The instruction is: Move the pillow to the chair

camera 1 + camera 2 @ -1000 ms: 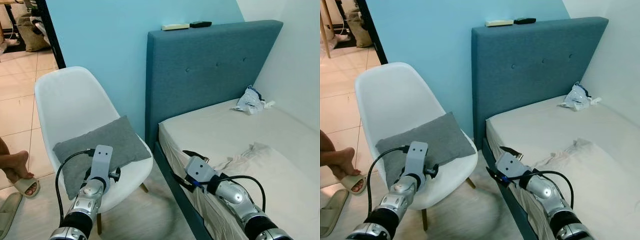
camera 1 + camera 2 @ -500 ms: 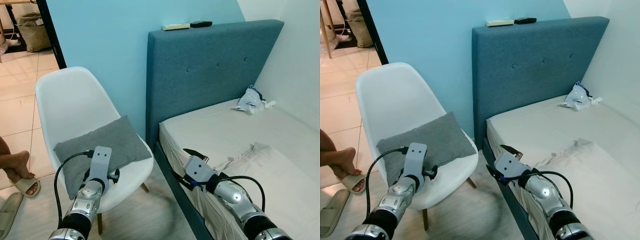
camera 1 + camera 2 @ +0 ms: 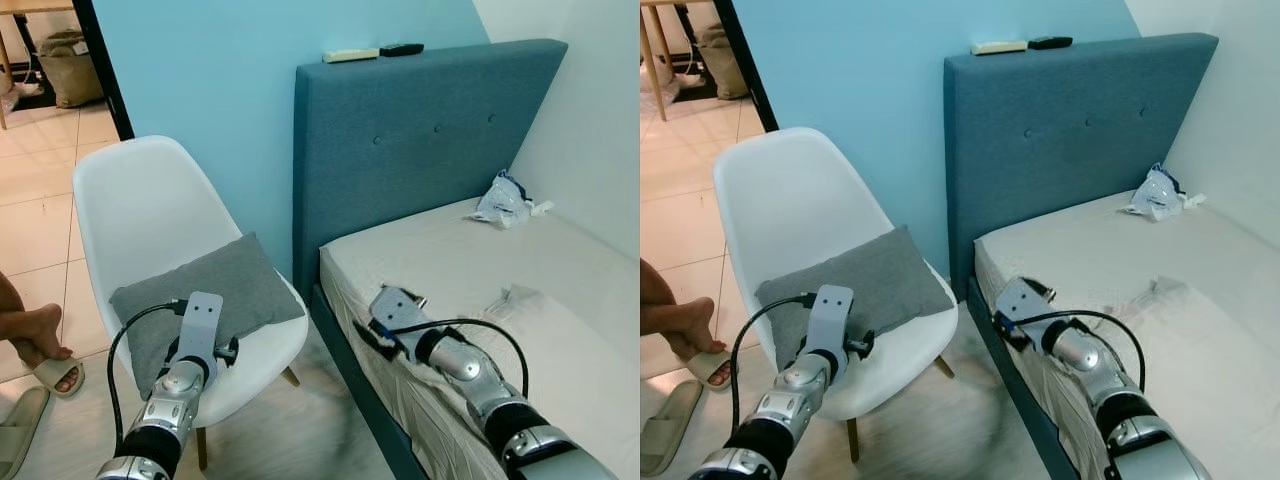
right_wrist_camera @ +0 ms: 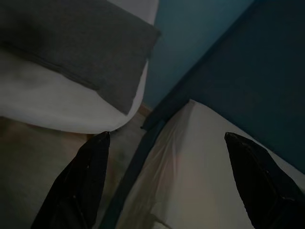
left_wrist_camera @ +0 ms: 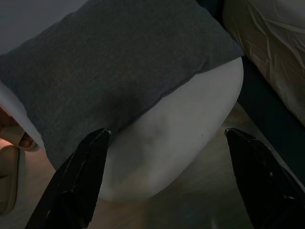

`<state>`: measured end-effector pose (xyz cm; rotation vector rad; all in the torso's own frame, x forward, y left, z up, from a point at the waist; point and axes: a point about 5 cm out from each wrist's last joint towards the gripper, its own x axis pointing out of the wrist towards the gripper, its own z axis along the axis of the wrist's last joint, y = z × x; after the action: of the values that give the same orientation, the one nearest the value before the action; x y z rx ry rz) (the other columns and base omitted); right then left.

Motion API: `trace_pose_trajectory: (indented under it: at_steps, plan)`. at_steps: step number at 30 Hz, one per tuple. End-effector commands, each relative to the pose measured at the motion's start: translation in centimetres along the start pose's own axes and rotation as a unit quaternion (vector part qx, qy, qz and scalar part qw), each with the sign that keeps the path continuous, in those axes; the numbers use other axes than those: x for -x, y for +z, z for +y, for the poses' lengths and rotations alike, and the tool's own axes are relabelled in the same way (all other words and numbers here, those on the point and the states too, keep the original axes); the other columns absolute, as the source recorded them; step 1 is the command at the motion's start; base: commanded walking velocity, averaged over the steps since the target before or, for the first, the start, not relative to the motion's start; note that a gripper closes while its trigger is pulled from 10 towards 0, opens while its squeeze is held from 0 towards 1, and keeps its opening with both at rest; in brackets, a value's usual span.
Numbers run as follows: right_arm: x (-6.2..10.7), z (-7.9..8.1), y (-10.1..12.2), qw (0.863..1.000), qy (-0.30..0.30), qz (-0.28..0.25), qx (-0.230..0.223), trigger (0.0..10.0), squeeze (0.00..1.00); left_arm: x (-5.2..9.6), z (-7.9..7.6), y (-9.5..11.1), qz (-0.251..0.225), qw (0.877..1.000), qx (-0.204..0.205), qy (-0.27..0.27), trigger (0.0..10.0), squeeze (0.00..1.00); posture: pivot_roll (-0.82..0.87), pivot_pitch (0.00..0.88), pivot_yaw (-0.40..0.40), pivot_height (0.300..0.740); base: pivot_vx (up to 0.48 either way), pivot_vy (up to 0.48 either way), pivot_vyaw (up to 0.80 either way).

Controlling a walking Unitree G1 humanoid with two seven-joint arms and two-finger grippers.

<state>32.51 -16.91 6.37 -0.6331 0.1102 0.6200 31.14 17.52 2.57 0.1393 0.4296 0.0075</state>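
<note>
— Since a moment ago the right gripper (image 3: 1018, 300) has shifted slightly at the edge of the bed (image 3: 560, 300), fingers spread and empty.

— And the pillow (image 3: 200, 295)?

— Lying flat on the seat of the chair (image 3: 140, 200) (so the job looks done). Left gripper (image 5: 162, 157) hovers above the seat's front edge, fingers apart, holding nothing, seemingly backed off after letting go.

Home bedroom, bed (image 3: 480, 270) with padded headboard (image 3: 420, 140), tiled floor (image 3: 35, 215)
</note>
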Motion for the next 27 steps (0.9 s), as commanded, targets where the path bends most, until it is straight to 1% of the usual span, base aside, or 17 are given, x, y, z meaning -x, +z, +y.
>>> trace_pose_trajectory:
  at_steps: [1, 2, 3, 4, 6, 7, 9, 13, 15, 17, 18, 19, 27]
  plan:
    - [0.4, -1.0, 0.2, 1.000, -0.011, -0.015, 0.014, 10.0, 0.00, 0.0, 0.0, -0.2, 0.003, 1.000, -0.010, -0.003, 10.0, 0.00, -0.06, 0.043, -0.004, 0.740, 0.000, 0.000, 0.00]
    - [0.4, -1.0, 0.2, 1.000, -0.011, -0.015, 0.014, 10.0, 0.00, 0.0, 0.0, -0.2, 0.003, 1.000, -0.010, -0.003, 10.0, 0.00, -0.06, 0.043, -0.004, 0.740, 0.000, 0.000, 0.00]
    - [0.6, -1.3, 0.2, 1.000, -0.022, -0.021, 0.006, 10.0, 0.00, 0.0, 0.1, -0.2, 0.003, 1.000, -0.011, -0.003, 10.0, 0.00, -0.07, 0.043, -0.003, 0.740, 0.000, 0.000, 0.00]
    - [0.7, -1.5, 0.4, 0.999, -0.036, -0.039, -0.014, 10.0, 0.00, 0.0, 0.1, -0.2, 0.003, 1.000, -0.011, -0.003, 10.0, 0.00, -0.07, 0.042, 0.000, 0.740, 0.000, 0.000, 0.00]
    - [0.7, -1.6, 0.4, 0.998, -0.043, -0.042, -0.017, 10.0, 0.00, 0.0, 0.1, -0.2, 0.003, 1.000, -0.012, -0.004, 10.0, 0.00, -0.07, 0.042, 0.002, 0.740, 0.000, 0.000, 0.00]
    - [0.7, -1.6, 0.5, 0.998, -0.053, -0.042, 0.016, 10.0, 0.00, -0.1, 0.0, -0.1, 0.003, 1.000, -0.013, -0.006, 10.0, 0.00, -0.07, 0.033, 0.004, 0.740, 0.000, 0.000, 0.00]
    - [0.6, -1.6, 0.4, 0.998, -0.050, -0.034, 0.010, 10.0, 0.00, -0.1, 0.0, 0.0, 0.003, 1.000, -0.012, -0.006, 10.0, 0.00, -0.07, 0.034, 0.004, 0.740, 0.000, 0.000, 0.00]
    - [0.4, -2.0, -0.1, 0.998, -0.060, 0.006, 0.014, 10.0, 0.00, -0.3, -0.1, 0.4, -0.001, 1.000, -0.011, -0.006, 10.0, 0.00, -0.07, 0.035, 0.006, 0.740, 0.000, 0.000, 0.00]
    - [0.3, -2.0, 0.2, 0.997, -0.062, -0.001, 0.036, 10.0, 0.00, -0.3, -0.1, 0.4, -0.001, 1.000, -0.012, -0.007, 10.0, 0.00, -0.07, 0.036, 0.010, 0.740, 0.000, 0.000, 0.00]
    - [0.5, -2.0, 0.4, 0.996, -0.071, -0.017, 0.043, 10.0, 0.00, -0.2, -0.1, 0.3, -0.001, 1.000, -0.012, -0.008, 10.0, 0.00, -0.08, 0.039, 0.012, 0.740, 0.000, 0.000, 0.00]
    - [0.6, -2.1, 0.4, 0.997, -0.074, -0.026, 0.030, 10.0, 0.00, -0.2, 0.0, 0.2, 0.001, 1.000, -0.015, -0.010, 10.0, 0.00, -0.08, 0.040, 0.014, 0.740, 0.000, 0.000, 0.00]
    - [0.6, -2.1, 0.4, 0.997, -0.073, -0.026, 0.027, 10.0, 0.00, -0.2, 0.0, 0.2, 0.001, 1.000, -0.016, -0.010, 10.0, 0.00, -0.08, 0.040, 0.014, 0.740, 0.000, 0.000, 0.00]
    - [0.9, -2.5, 0.4, 0.995, -0.086, -0.034, 0.032, 10.0, 0.00, -0.3, -0.2, 0.3, 0.000, 1.000, -0.014, -0.010, 10.0, 0.00, -0.08, 0.030, 0.002, 0.740, 0.000, 0.000, 0.00]
